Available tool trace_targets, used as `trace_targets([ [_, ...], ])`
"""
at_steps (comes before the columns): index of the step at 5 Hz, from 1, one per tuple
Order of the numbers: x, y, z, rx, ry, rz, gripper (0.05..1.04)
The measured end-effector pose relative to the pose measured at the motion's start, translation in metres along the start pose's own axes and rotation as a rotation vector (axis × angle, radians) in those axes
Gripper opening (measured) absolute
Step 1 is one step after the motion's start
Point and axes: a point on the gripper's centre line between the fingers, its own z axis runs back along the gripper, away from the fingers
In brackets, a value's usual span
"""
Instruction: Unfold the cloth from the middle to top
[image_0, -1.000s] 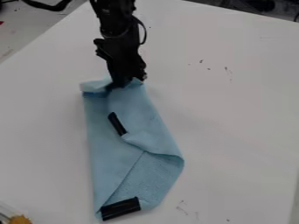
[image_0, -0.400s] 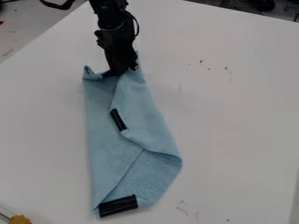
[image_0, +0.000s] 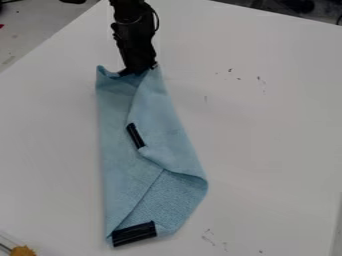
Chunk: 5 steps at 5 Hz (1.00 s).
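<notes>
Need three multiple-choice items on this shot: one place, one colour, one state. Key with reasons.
1. Where is the gripper?
A) Cloth's top end
B) Cloth's bottom end
C) Right of the cloth

2. Cloth colour?
A) Red
B) Yellow
C) Light blue

3. Cloth state?
A) Rolled up
B) Partly folded
C) Spread fully flat

Key:
1 A: the gripper meets the top edge.
2 C: light blue, apart from black strips.
3 B: the right side lies folded over, with a slanting edge lower down.
</notes>
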Motion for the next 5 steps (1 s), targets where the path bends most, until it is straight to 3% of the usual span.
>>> trace_targets([
  [1,0.012,0.014,-0.001,0.047,-0.032,-0.020,0.828],
  [2,0.022,0.025,-0.012,0.080,-0.041,-0.049,1.005],
  [3,0.034,0.037,-0.005,0.090,-0.037,-0.060,1.004],
  [4,0.028,0.031,0.001,0.046,0.029,-0.040,1.000],
  [5,0.023,0.009,0.027,0.049,0.031,-0.040,1.000],
])
